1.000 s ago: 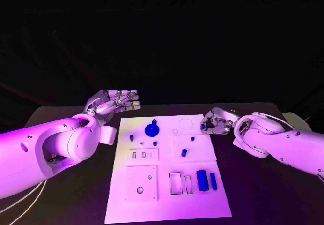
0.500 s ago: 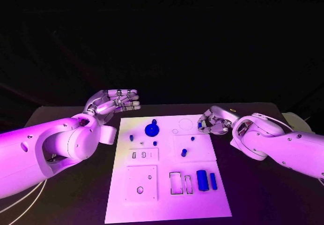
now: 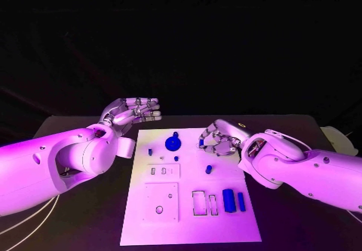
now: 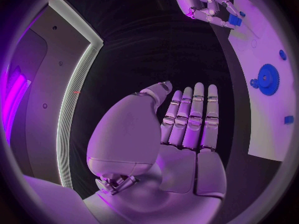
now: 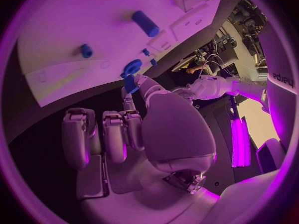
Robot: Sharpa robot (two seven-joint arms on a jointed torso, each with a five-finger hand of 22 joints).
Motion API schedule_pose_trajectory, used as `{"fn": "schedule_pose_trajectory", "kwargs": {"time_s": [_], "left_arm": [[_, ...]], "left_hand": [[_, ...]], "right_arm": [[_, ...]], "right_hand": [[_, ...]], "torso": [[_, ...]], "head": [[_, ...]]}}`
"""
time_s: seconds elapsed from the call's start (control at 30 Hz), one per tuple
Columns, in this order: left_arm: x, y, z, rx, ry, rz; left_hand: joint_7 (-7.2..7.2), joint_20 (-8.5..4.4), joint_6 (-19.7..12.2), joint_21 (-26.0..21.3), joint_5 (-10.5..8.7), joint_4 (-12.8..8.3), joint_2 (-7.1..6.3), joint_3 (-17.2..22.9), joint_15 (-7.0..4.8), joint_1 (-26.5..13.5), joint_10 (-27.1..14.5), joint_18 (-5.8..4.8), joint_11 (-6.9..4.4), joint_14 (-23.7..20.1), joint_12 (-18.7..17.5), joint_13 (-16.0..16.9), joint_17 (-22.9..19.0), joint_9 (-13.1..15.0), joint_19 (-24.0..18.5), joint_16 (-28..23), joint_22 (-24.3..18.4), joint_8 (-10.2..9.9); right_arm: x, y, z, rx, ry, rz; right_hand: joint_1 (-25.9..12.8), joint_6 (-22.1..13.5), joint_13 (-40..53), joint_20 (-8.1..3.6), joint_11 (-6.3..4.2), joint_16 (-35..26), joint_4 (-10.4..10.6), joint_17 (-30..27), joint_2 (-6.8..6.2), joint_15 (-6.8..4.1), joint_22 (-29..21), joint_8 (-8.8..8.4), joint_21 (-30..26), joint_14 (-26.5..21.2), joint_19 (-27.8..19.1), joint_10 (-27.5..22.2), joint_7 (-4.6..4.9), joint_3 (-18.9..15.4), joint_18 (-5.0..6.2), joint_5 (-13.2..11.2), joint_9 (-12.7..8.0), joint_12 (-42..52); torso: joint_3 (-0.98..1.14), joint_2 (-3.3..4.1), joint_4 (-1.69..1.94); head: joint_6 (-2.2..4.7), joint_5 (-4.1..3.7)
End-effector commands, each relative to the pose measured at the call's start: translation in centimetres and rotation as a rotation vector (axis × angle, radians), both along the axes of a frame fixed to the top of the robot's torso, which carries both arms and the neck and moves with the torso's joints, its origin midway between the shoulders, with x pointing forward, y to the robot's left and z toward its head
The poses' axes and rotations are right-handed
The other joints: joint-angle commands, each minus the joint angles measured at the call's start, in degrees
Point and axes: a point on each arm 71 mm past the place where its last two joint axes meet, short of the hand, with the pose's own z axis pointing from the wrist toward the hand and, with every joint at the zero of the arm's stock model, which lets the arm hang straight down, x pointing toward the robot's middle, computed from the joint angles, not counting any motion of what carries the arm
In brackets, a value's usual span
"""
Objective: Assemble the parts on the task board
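Black table, white task board: I see right hand fingertips pinching small blue part; left hand spread, holding nothing.

Arms: two smooth white shells with rounded, bulbous joint housings, dotted with small dark screw holes.
Left hand: silver metal, segmented fingers.
Right hand: same silver, jointed build.
Cables: thin pale cords trailing under the left arm.
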Motion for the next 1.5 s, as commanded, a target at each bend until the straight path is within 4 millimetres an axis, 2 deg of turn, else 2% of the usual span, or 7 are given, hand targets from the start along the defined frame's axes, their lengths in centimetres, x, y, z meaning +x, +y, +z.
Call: {"fn": "schedule_pose_trajectory", "kwargs": {"time_s": [0.03, 0.17, 0.2, 0.33, 0.67, 0.97, 1.5], "left_arm": [[0.1, -0.4, 0.0, -0.008, -0.003, -0.024], [0.1, -0.6, 0.0, -0.009, -0.003, -0.028], [0.2, -0.7, 0.0, -0.009, -0.002, -0.028], [0.2, -0.8, 0.0, -0.009, -0.001, -0.031], [0.2, -1.3, 0.0, -0.012, 0.0, -0.041], [0.2, -1.3, -0.1, -0.012, 0.001, -0.043], [0.2, -1.3, -0.1, -0.012, 0.002, -0.044]], "left_hand": [[0.23, 0.19, 0.0, -0.3, -0.15, 0.1, 0.03, 0.3, 0.16, 0.5, -0.1, 0.62, 0.43, -0.3, -0.3, 0.0, 0.0, -0.1, -0.4, -0.4, -0.1, -0.4], [0.23, 0.19, 0.0, -0.3, -0.15, 0.1, 0.03, 0.3, 0.16, 0.5, -0.1, 0.62, 0.43, -0.3, -0.3, 0.0, 0.0, -0.1, -0.4, -0.4, -0.1, -0.4], [0.23, 0.19, 0.0, -0.3, -0.15, 0.1, 0.03, 0.3, 0.16, 0.5, -0.1, 0.62, 0.43, -0.3, -0.3, 0.0, 0.0, -0.1, -0.4, -0.4, -0.1, -0.4], [0.23, 0.19, 0.0, -0.3, -0.15, 0.1, 0.03, 0.3, 0.16, 0.5, -0.1, 0.62, 0.43, -0.3, -0.3, 0.0, 0.0, -0.1, -0.4, -0.4, -0.1, -0.4], [0.23, 0.19, 0.0, -0.3, -0.15, 0.1, 0.03, 0.3, 0.16, 0.5, -0.1, 0.62, 0.43, -0.3, -0.3, 0.0, 0.0, -0.1, -0.4, -0.4, -0.1, -0.4], [0.23, 0.19, 0.0, -0.3, -0.15, 0.1, 0.03, 0.3, 0.16, 0.5, -0.1, 0.62, 0.43, -0.3, -0.3, 0.0, 0.0, -0.1, -0.4, -0.4, -0.1, -0.4], [0.19, 0.2, 0.0, -0.3, -0.15, 0.1, 0.04, 0.4, 0.16, 0.5, -0.1, 0.62, 0.41, -0.3, -0.3, 0.0, 0.1, -0.1, -0.4, -0.4, -0.1, -0.4]], "right_arm": [[-0.8, 2.1, -0.1, -0.039, -0.028, 0.012], [-1.6, 4.5, -0.7, -0.053, -0.032, 0.058], [-1.8, 5.0, -0.9, -0.056, -0.032, 0.067], [-2.4, 6.7, -1.9, -0.07, -0.026, 0.092], [-2.3, 8.8, -4.1, -0.11, 0.006, 0.116], [-2.6, 9.9, -5.0, -0.138, -0.004, 0.138], [-2.6, 10.2, -5.9, -0.199, -0.006, 0.147]], "right_hand": [[-0.4, 0.6, 9.7, -0.51, -0.4, 0.3, 0.4, 14.9, 0.48, -0.46, 9.5, 0.12, 0.3, 5.8, 1.6, 1.6, -0.11, 0.0, -0.4, 0.3, 0.0, 0.1], [-0.4, 0.6, 9.7, -0.52, -0.42, 0.3, 0.4, 14.9, 0.54, -0.46, 9.5, 0.12, 0.2, 5.8, 1.6, 1.6, -0.12, 0.0, -0.39, 0.3, 0.0, 0.1], [-0.4, 0.6, 9.7, -0.52, -0.42, 0.3, 0.4, 14.9, 0.54, -0.46, 9.5, 0.12, 0.2, 5.8, 1.6, 1.6, -0.12, 0.0, -0.39, 0.3, 0.0, 0.1], [-0.4, 0.6, 9.7, -0.55, -0.45, 0.2, 0.4, 14.8, 0.69, -0.49, 9.4, 0.15, 0.2, 5.8, 1.6, 1.6, -0.17, 0.1, -0.37, 0.4, 0.0, 0.1], [-0.4, 0.6, 9.7, -0.57, -0.49, 0.2, 0.3, 14.6, 0.77, -0.51, 9.2, 0.18, -0.1, 5.8, 1.4, 1.6, -0.21, 0.2, -0.29, 0.4, 0.0, 0.1], [-0.5, 0.6, 9.7, -0.59, -0.48, 0.2, 0.4, 14.7, 0.7, -0.53, 9.2, 0.18, -0.1, 5.8, 1.4, 1.6, -0.19, 0.1, -0.29, 0.4, 0.0, 0.0], [-0.8, 0.5, 9.5, -0.63, -0.47, 0.2, 0.4, 14.6, 0.53, -0.55, 9.1, 0.18, -0.2, 5.8, 1.3, 1.5, -0.17, 0.0, -0.27, 0.2, 0.0, -0.1]], "torso": [[-0.07, -0.15, 0.04], [-0.16, -0.22, 0.13], [-0.14, -0.18, 0.03], [-0.1, -0.13, 0.15], [-0.06, -0.11, 0.06], [-0.04, -0.13, 0.02], [-0.1, -0.17, 0.05]], "head": [[-0.37, 0.95], [-0.68, 1.59], [-0.74, 1.83], [-1.04, 2.19], [-1.37, 2.76], [-1.65, 3.09], [-2.2, 3.35]]}}
